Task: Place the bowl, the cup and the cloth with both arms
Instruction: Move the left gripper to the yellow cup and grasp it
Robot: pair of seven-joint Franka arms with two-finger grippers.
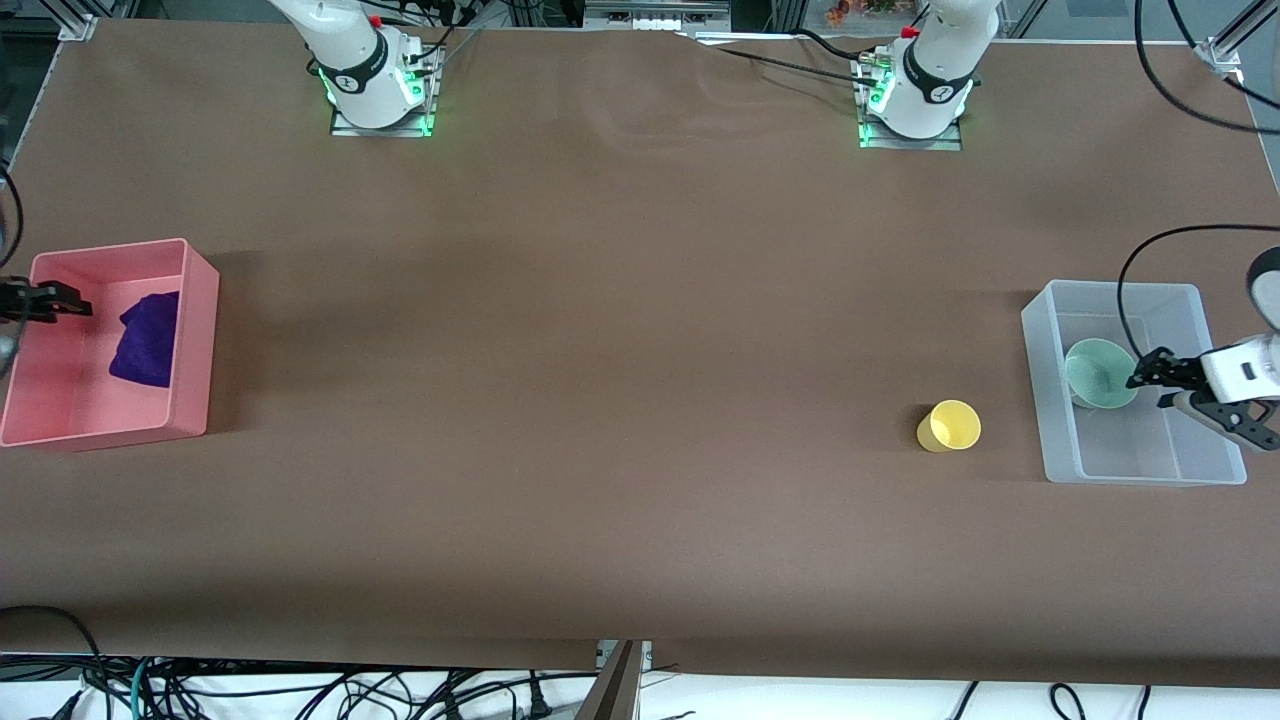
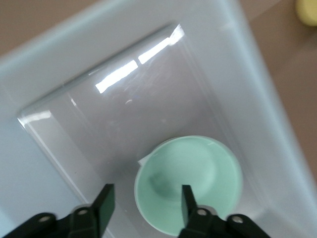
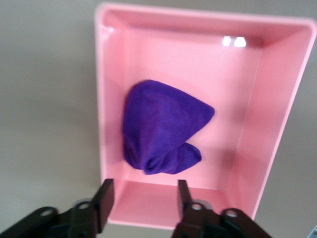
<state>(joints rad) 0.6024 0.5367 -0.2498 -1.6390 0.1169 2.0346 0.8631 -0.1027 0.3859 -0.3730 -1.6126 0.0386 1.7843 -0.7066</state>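
Note:
The pale mint-green bowl (image 1: 1098,372) sits in the clear plastic bin (image 1: 1135,472) at the left arm's end of the table. My left gripper (image 1: 1148,372) hangs open just above it; in the left wrist view (image 2: 145,203) one finger is over the bowl's (image 2: 198,173) inside and the other is outside its rim. The yellow cup (image 1: 950,426) is on the table beside the clear bin, and shows at the edge of the left wrist view (image 2: 308,12). The purple cloth (image 1: 148,338) lies in the pink bin (image 1: 195,340). My right gripper (image 1: 78,303) is open and empty over that bin's edge (image 3: 143,201), apart from the cloth (image 3: 161,126).
The pink bin (image 3: 277,114) stands at the right arm's end of the table. Brown table cover spreads between the two bins. Black cables hang over the clear bin (image 2: 148,89) from the left arm, and more lie below the table's near edge.

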